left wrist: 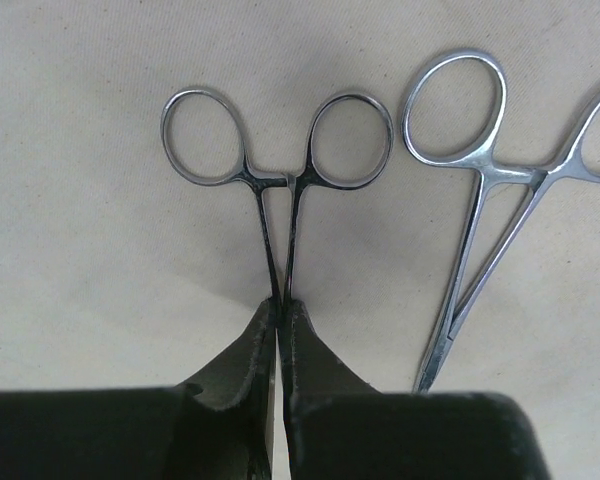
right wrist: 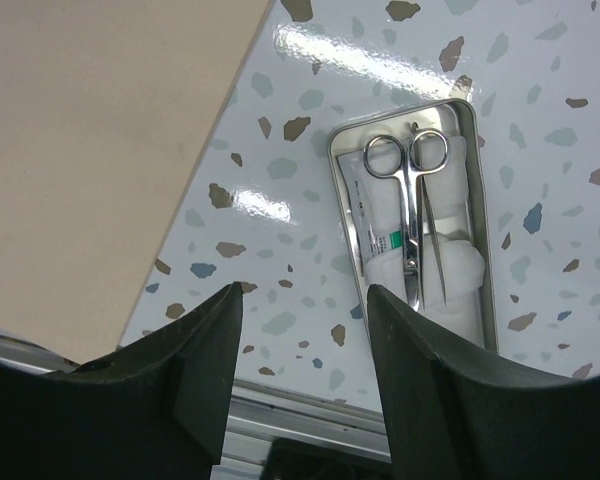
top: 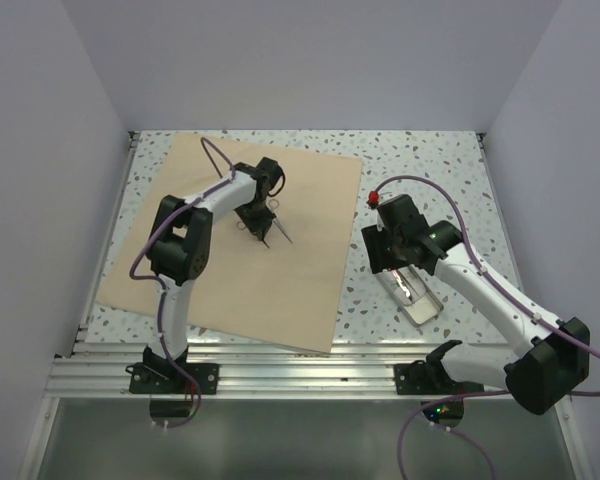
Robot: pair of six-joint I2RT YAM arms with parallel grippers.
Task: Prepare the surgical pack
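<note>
The surgical pack's tan wrap [top: 250,280] lies flat as a wide sheet on the left of the table; it also shows as the wrap [left wrist: 80,150] and the wrap [right wrist: 80,140] in the wrist views. My left gripper [top: 261,222] [left wrist: 280,302] is down on the sheet, shut on the shanks of dark ring-handled forceps [left wrist: 268,230]. A second, brighter pair of forceps [left wrist: 508,175] lies loose on the sheet just to their right. My right gripper [top: 394,258] [right wrist: 302,295] hovers open over bare tabletop, empty, beside the metal tray.
A small shiny metal tray [top: 421,312] [right wrist: 337,150] sits right of the sheet, near the front edge. It holds scissors [right wrist: 408,200], tweezers [right wrist: 432,240], a tube [right wrist: 365,215] and white gauze [right wrist: 465,265]. White walls enclose the terrazzo table; an aluminium rail runs along the front.
</note>
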